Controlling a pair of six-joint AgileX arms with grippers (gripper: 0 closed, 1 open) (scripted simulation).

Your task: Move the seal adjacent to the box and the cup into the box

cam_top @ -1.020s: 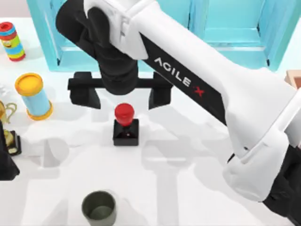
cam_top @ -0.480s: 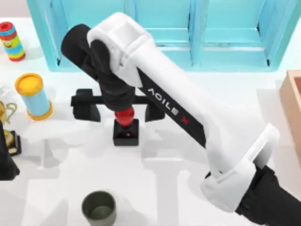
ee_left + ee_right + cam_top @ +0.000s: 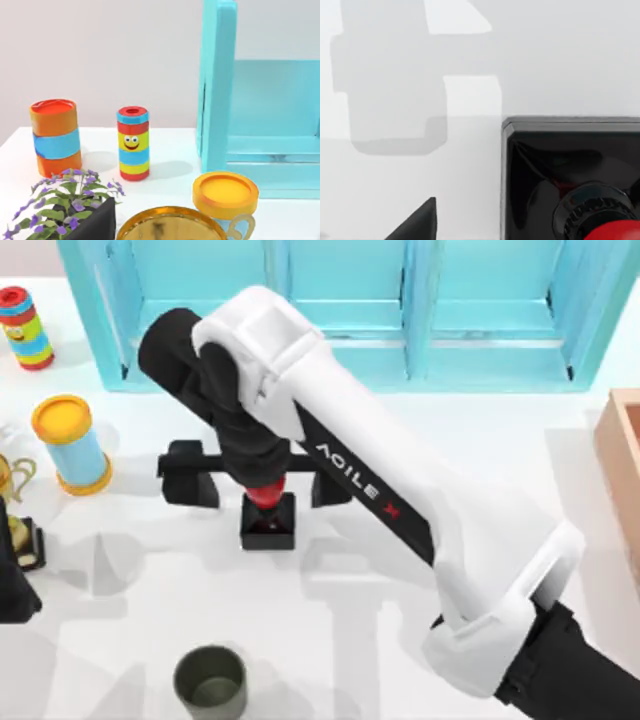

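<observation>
Sitting nearest, at the front of the tabletop (image 3: 350, 640), the cup (image 3: 210, 683) is standing upright and alone. Farther back, the right gripper (image 3: 262, 472) is hanging directly over the seal (image 3: 267, 518), jaws spread wide apart to either side of the red knob. The box (image 3: 622, 455) is lying at the right edge, well apart. The left arm is idling at far left.

Turquoise shelf unit (image 3: 400, 310) at back; blue-yellow cylinder (image 3: 70, 443), striped smiley can (image 3: 25, 327) left.
</observation>
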